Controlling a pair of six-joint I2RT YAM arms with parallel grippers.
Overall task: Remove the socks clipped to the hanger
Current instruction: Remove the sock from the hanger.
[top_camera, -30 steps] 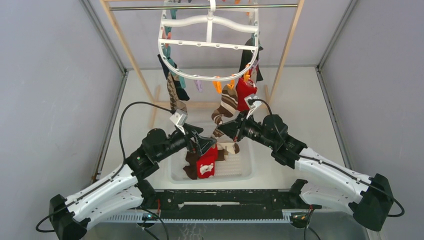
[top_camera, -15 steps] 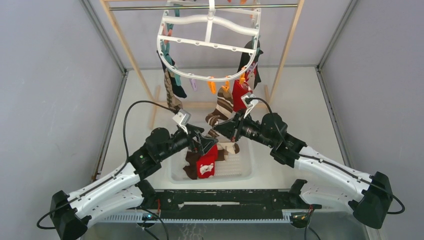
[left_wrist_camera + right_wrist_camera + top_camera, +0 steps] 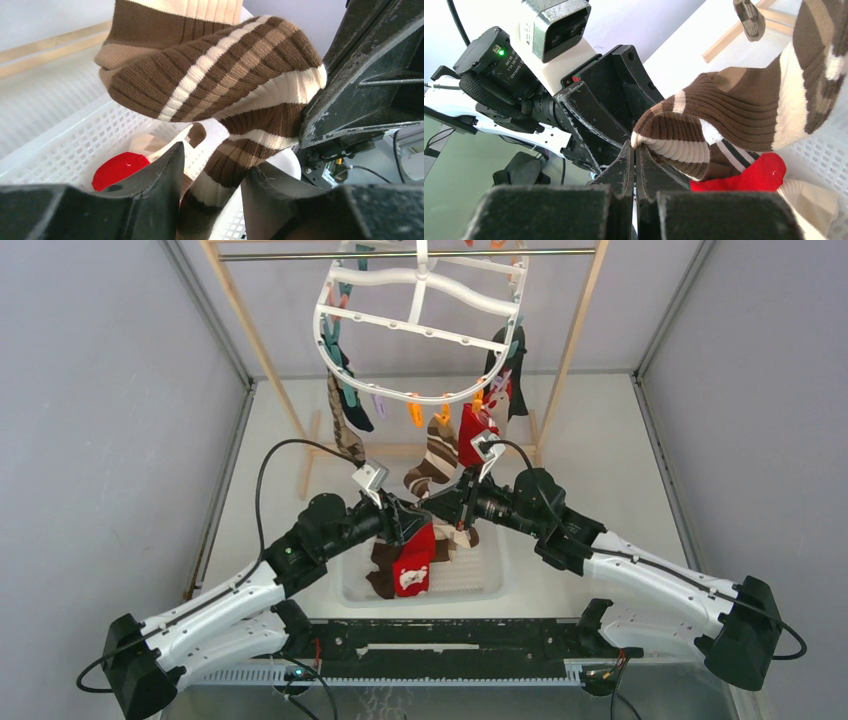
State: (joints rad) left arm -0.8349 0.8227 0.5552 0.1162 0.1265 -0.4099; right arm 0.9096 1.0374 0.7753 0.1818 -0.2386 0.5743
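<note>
You are working over a white surface (image 3: 600, 460) closed in by plain grey walls (image 3: 100, 390) on the left and right. A wooden rack (image 3: 255, 340) with a metal rod (image 3: 300, 254) stands across the far end. The hanger (image 3: 410, 326) hangs tilted from that rod. It carries a red sock (image 3: 468, 432) and a black sock (image 3: 505, 365) on its right side and dark socks (image 3: 352, 405) on its left.

The brown striped sock (image 3: 432, 465) (image 3: 225, 85) (image 3: 734, 110) dangles below the hanger's near rim, over the far edge of the white perforated basket (image 3: 480, 592) (image 3: 75, 145). Your right jaws are closed tight and pinch the sock partway along, at a cream stripe. Your left jaws stand partly open, and the sock's lower length runs down between their fingers (image 3: 165, 170). You cannot tell from here whether they press on it.

The basket sits near the middle of the surface between the two arms. It holds a red sock with white marks (image 3: 412, 565) (image 3: 117, 170) on top of other socks.
</note>
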